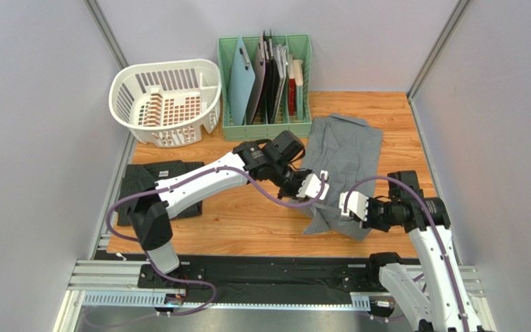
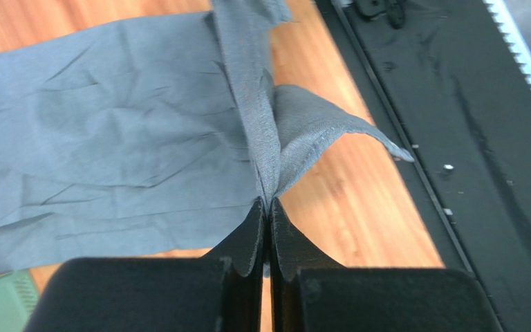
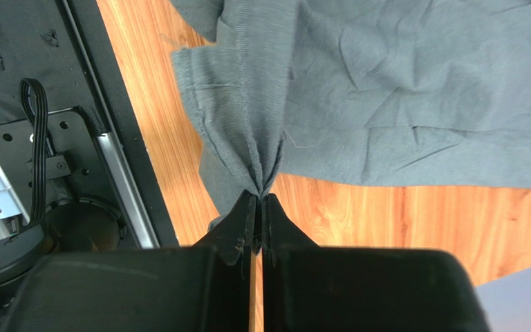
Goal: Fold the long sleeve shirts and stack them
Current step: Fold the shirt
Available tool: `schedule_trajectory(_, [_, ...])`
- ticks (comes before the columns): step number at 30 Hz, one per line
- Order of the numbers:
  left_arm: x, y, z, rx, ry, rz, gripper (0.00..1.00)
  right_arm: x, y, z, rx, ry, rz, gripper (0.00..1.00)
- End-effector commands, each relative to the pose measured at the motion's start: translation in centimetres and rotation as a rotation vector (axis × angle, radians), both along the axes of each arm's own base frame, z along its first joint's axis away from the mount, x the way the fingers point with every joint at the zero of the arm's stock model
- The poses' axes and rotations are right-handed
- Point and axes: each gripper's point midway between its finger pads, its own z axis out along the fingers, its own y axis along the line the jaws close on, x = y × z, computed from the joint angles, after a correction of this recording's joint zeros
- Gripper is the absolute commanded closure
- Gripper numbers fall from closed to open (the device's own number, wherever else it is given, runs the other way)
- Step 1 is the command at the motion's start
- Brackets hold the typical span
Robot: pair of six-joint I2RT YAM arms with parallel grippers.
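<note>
The plain grey shirt (image 1: 344, 155) lies on the wooden table at the right, collar toward the back. My left gripper (image 1: 314, 188) is shut on its near hem at the left and lifts a ridge of cloth (image 2: 261, 149). My right gripper (image 1: 349, 206) is shut on the near hem a little further right, with cloth bunched at its tips (image 3: 254, 162). The dark charcoal pinstriped shirt (image 1: 152, 181) lies folded at the table's left edge, partly under the left arm.
A white laundry basket (image 1: 166, 99) stands at the back left. A green file rack (image 1: 265, 83) with folders stands at the back centre. Grey walls close both sides. A black rail (image 1: 268, 277) runs along the near edge.
</note>
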Motion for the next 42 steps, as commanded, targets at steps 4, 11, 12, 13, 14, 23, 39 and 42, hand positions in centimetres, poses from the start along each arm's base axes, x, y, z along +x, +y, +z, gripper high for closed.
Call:
schedule_trajectory(4, [6.2, -2.2, 1.2, -0.026, 0.015, 0.037, 1.00, 5.3, -1.9, 1.5, 0.014, 0.041, -0.116, 1.00])
schedule_trajectory(11, [14.6, -4.8, -1.0, -0.044, -0.009, 0.156, 1.00, 13.6, -3.8, -0.2, 0.040, 0.055, -0.174, 1.00])
schedule_trajectory(12, [15.5, -5.2, -2.6, -0.026, -0.006, 0.165, 1.00, 14.5, -3.9, -1.3, 0.048, 0.090, -0.192, 1.00])
schedule_trajectory(13, [16.6, -5.7, -2.2, -0.049, -0.031, 0.175, 1.00, 15.5, -4.1, -1.5, 0.050, 0.086, -0.199, 1.00])
schedule_trajectory(14, [17.4, -5.8, -2.8, -0.049, -0.042, 0.189, 1.00, 16.8, -4.3, -1.7, 0.045, 0.066, -0.207, 1.00])
schedule_trajectory(23, [23.3, -6.2, -6.9, -0.107, -0.148, 0.315, 1.00, 22.1, -5.3, -4.6, 0.058, 0.101, -0.297, 1.00])
schedule_trajectory(39, [26.0, -7.8, -7.2, -0.208, -0.183, 0.389, 0.63, 24.0, -7.0, -9.1, -0.006, 0.157, -0.398, 1.00])
schedule_trajectory(42, [26.9, -6.6, -5.8, -0.186, -0.142, 0.485, 0.50, 23.9, -7.1, -10.5, -0.015, 0.228, -0.438, 0.99])
